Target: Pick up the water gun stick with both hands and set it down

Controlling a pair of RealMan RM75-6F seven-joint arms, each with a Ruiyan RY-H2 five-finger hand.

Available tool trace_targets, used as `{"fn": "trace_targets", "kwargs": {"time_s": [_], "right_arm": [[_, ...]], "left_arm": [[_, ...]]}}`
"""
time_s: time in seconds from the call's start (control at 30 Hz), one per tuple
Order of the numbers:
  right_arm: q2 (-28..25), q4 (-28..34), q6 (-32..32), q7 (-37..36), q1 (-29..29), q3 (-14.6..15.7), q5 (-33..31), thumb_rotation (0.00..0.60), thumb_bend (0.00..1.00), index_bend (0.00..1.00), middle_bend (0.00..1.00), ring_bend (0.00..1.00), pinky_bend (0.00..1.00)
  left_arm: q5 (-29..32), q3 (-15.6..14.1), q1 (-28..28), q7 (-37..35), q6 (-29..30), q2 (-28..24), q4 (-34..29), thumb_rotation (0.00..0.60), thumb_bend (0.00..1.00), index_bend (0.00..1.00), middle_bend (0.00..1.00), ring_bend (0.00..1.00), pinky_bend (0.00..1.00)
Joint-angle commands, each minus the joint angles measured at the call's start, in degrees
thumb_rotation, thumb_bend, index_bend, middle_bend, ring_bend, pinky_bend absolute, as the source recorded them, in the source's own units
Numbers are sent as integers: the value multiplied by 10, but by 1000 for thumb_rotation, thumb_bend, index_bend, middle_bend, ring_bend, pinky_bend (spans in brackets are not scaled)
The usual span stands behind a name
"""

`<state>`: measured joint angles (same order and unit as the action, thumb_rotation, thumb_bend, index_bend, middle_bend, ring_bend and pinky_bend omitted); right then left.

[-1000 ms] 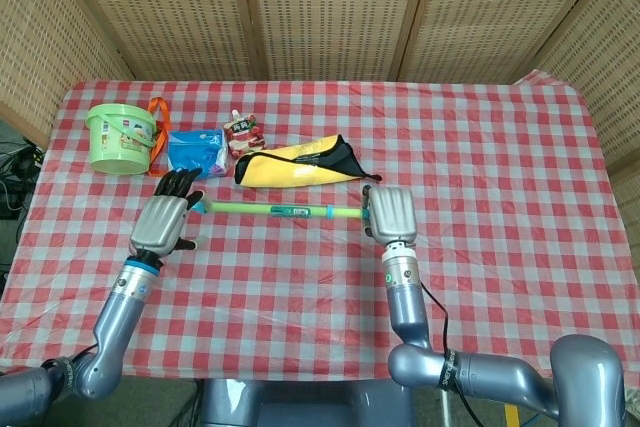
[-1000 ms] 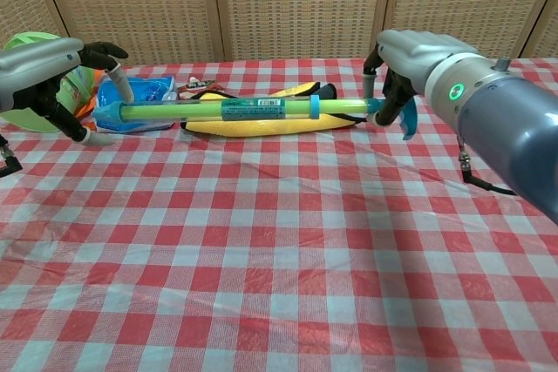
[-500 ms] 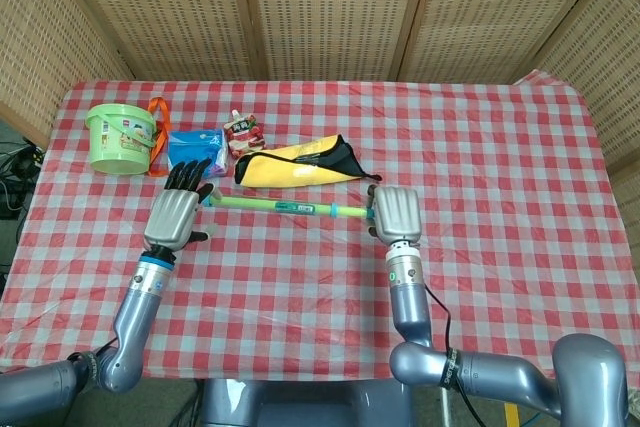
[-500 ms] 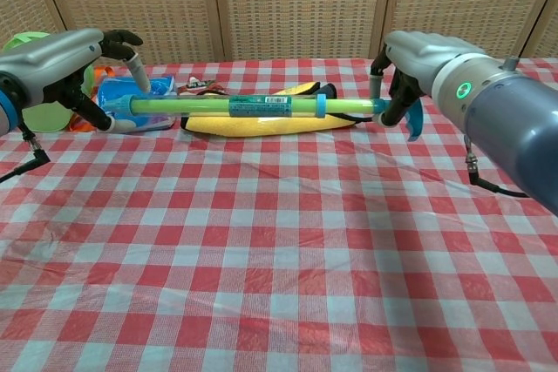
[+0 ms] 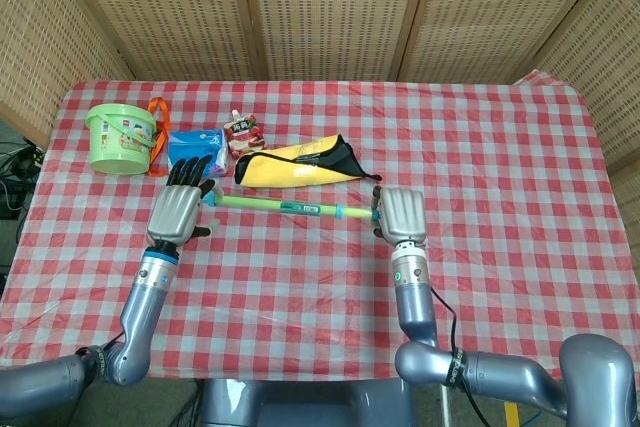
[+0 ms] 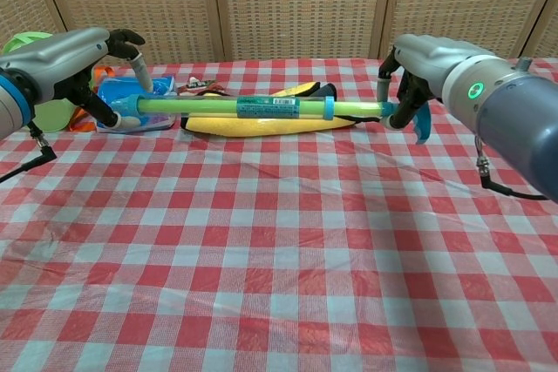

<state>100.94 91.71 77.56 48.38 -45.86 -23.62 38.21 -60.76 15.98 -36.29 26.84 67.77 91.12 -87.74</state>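
Only the right hand clamps the water gun stick (image 6: pixel 261 107), at its right end: likely light, stiff, slick plastic; end grips suit it

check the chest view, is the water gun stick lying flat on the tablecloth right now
No, the water gun stick is held above the tablecloth, gripped at its right end by the right hand only.

We found both views evenly and brightly lit from overhead, shadows on the checked tablecloth (image 5: pixel 480 147) soft and short. Focus was sharp; no glare; slight wide-angle stretch at chest-view edges.
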Motion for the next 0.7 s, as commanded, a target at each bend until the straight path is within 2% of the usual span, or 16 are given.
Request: {"fn": "trace_targets", "kwargs": {"time_s": [0.03, 0.47, 0.7], "right_arm": [[-2, 3, 1, -2, 0, 1, 0, 600, 587, 810, 1000, 1000, 883], [-16, 15, 5, -4, 3, 8, -7, 600, 587, 811, 1000, 1000, 883], [-21, 16, 5, -5, 4, 11, -13, 600, 588, 811, 1000, 1000, 883]], "left_arm": [[5, 1, -3, 3, 0, 2, 4, 600, 245, 415, 0, 0, 0], [33, 9, -19, 13, -8, 11, 14, 600, 249, 427, 0, 0, 0], [48, 12, -30, 20, -16, 16, 26, 600, 285, 427, 0, 0, 0]]}}
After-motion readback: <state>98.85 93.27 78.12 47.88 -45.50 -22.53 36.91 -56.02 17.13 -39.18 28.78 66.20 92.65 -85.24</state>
